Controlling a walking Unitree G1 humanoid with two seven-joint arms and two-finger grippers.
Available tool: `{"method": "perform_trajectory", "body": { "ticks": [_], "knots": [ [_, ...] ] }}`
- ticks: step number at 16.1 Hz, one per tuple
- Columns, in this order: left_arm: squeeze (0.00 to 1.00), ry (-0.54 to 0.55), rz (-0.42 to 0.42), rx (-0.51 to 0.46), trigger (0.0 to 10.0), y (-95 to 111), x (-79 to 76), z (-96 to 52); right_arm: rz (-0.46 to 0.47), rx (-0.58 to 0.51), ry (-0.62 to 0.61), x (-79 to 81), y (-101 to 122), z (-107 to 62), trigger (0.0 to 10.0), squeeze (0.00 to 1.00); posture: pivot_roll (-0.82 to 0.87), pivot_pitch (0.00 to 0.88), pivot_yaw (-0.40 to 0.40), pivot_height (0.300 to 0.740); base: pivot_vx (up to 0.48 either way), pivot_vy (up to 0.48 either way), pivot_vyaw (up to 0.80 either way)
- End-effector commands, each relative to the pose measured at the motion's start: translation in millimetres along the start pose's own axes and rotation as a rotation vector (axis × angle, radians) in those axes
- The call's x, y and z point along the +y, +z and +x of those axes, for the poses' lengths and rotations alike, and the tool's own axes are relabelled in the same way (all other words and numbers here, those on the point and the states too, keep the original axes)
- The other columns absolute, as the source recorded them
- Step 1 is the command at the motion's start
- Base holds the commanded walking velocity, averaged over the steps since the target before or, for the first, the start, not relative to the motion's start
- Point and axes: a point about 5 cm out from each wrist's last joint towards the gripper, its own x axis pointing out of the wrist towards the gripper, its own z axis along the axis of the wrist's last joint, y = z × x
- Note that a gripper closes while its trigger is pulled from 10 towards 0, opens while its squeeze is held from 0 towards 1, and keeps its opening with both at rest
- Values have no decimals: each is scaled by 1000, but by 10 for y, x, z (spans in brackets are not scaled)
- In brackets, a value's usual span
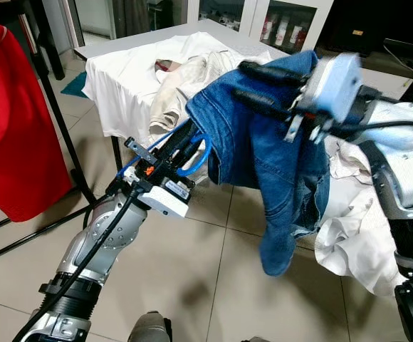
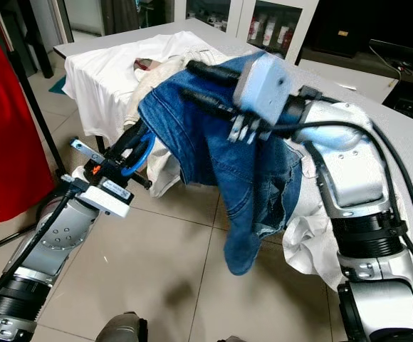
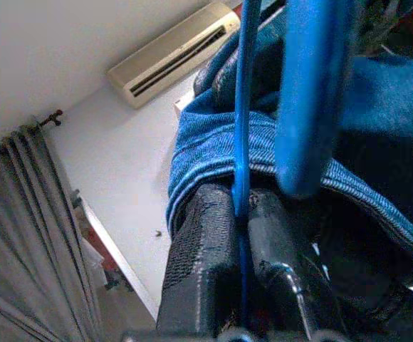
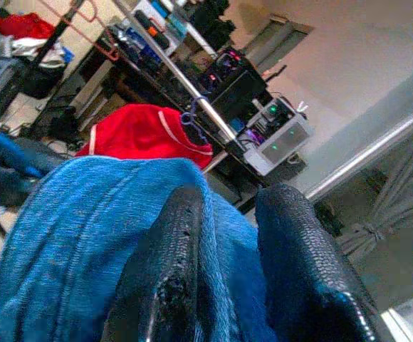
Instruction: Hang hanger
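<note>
Up front, in the left eye view, the left gripper (image 1: pixel 181 146) reaches forward and up, its black fingers pinched on the thin blue wire of a hanger (image 1: pixel 192 160). The hanger loops out below the fingers and runs under the hem of blue jeans (image 1: pixel 263 157), which drape over it. The jeans are mid-blue denim with a frayed edge, one leg hanging toward the tiled floor (image 1: pixel 192 263). The right gripper (image 1: pixel 263 85) comes in from the right, its two fingers lying along the top of the denim, one above and one below a fold, open around the cloth. Behind stand a table (image 1: pixel 121 46) heaped with pale laundry (image 1: pixel 185 78) and, at far left, a red garment (image 1: pixel 7 121) on a black rack (image 1: pixel 57 121).

Next, the right eye view shows the same: hanger (image 2: pixel 139 157), jeans (image 2: pixel 221 157), and white cloth (image 2: pixel 306 242) bunched beside the right arm.

Then the left wrist view: both fingers (image 3: pixel 199 263) press together with the blue wire (image 3: pixel 243 142) caught between them; a broader blue part of the hanger crosses in front, denim (image 3: pixel 213 149) packed around it.

Lastly, the right wrist view: the two fingers (image 4: pixel 171 271) straddle a ridge of denim (image 4: pixel 85 235), open around it. Beyond hangs the red garment (image 4: pixel 142 135) on a rail (image 4: pixel 178 78).
</note>
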Motion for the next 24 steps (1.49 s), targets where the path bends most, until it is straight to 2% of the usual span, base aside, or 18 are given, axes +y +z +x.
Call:
{"method": "perform_trajectory", "body": {
  "ticks": [1,2,4,5,6,7,8,10,12,13,14,15,17,18,19,20,24],
  "knots": [
    [0,41,8,-39,10000,27,67,71,-28,-29,-31,-107,129,-39,10000,0,137,0,-85,710,0,0,0],
    [0,41,5,-33,10000,17,57,60,-11,-58,-73,-182,192,-65,10000,0,137,0,-87,710,0,0,0],
    [0,39,2,-27,10000,8,43,54,4,-72,-83,-205,225,-85,10000,0,134,0,-89,710,0,0,0],
    [0,37,1,-23,10000,2,35,51,28,-76,-83,-213,243,-117,10000,353,136,0,-92,710,0,0,0],
    [0,37,1,-21,10000,-3,33,47,52,-78,-77,-216,258,-160,10000,404,136,0,-92,710,0,0,0],
    [0,38,2,-13,10000,-17,37,34,61,-73,-82,-228,273,-214,10000,271,133,0,-90,710,0,0,0],
    [0,38,2,-11,10000,-22,38,29,65,-73,-87,-237,283,-234,10000,12,133,0,-90,710,0,0,0],
    [0,27,2,-12,10000,-29,23,28,31,-65,-108,-273,334,-278,10000,0,126,0,-83,710,0,0,0],
    [0,14,2,-14,10000,-40,17,35,-188,78,-101,-328,302,-320,10000,0,120,0,-76,710,0,0,0],
    [0,-3,4,-10,10000,-59,9,34,-358,200,-33,-328,253,-351,10000,243,114,0,-71,710,0,0,0],
    [0,-18,5,-7,10000,-74,1,26,-416,213,12,-313,297,-351,10000,1000,111,0,-69,710,0,0,0],
    [0,-24,6,-5,10000,-81,-2,22,-433,201,41,-284,339,-331,10000,1000,111,0,-69,710,0,0,0],
    [0,-71,10,0,10000,-107,-31,11,-496,222,134,-151,289,-254,10000,1000,111,0,-69,710,0,0,0],
    [0,-103,14,2,10000,-119,-52,1,-521,229,153,-127,259,-229,10000,812,111,0,-69,710,0,0,0],
    [0,-118,15,4,10000,-125,-63,-4,-532,232,162,-119,247,-220,10000,812,111,0,-69,710,0,0,0],
    [0,-165,19,11,10000,-148,-90,-37,-558,248,202,-91,204,-202,10000,416,111,0,-69,710,0,0,0],
    [0,-285,49,9,10000,-166,-109,-118,-606,338,323,54,-45,-187,10000,400,123,0,-74,710,0,0,0]
  ]
}}
